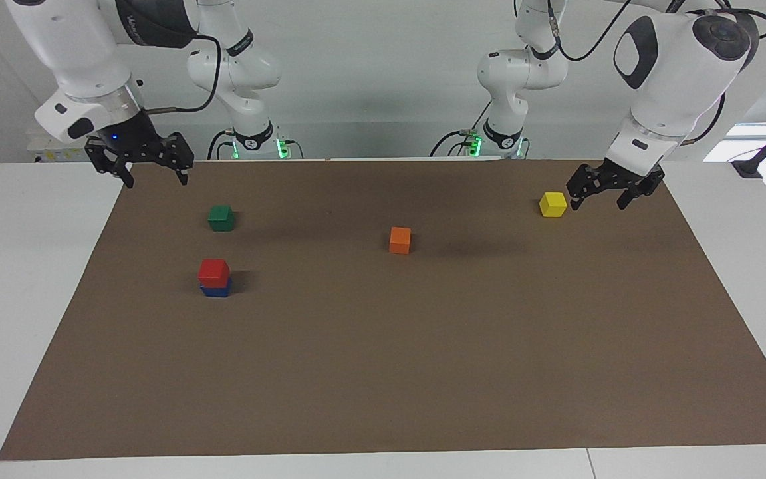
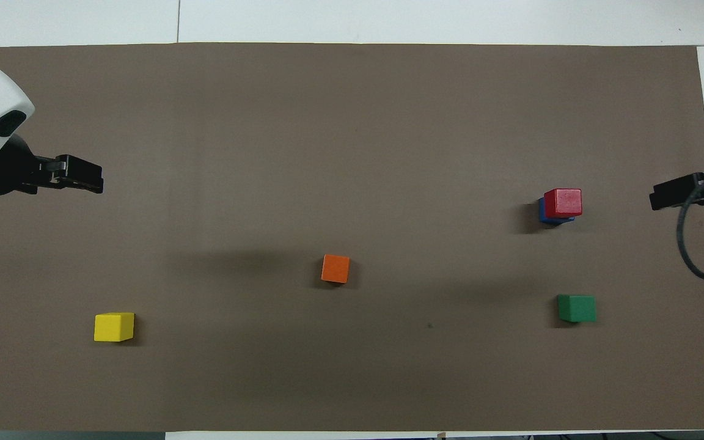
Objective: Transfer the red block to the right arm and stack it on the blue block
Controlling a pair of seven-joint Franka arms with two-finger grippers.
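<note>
Toward the right arm's end of the brown-matted surface (image 1: 423,372), the small bright red cube (image 1: 214,271) sits on top of the small dark blue cube (image 1: 215,291), a two-high stack resting free with nothing touching it. Right gripper (image 1: 156,181): black, two-fingered, blue light at its wrist, jaws spread and empty, raised over the mat's edge at its own arm's end. Key relation: in the facing view the stack lies at about five o'clock from this gripper, below it and well apart. In the overhead view the gripper's tip (image 2: 663,197) shows at the frame edge with the red cube (image 2: 563,202) at nine o'clock from it. A small green cube (image 1: 221,217) lies on the mat between the two, nearer to the robots than the stack. Left gripper (image 1: 597,199): also spread and holding nothing, waiting high, clear of a small yellow cube (image 1: 552,203) at its own end. From it (image 2: 86,178) the stack is at three o'clock overhead, the whole mat away, so the right arm is much the nearer. A small orange cube (image 1: 399,239) sits mid-mat, apart from everything. The cubes have no long axis; the stack's axis is upright. A sliver of blue (image 2: 542,214) shows past the red cube's edge overhead; I cannot tell whether that is offset or viewing angle. Judgement: stacking looks done. Any coming move by the right arm need only keep clear of that five o'clock line.
</note>
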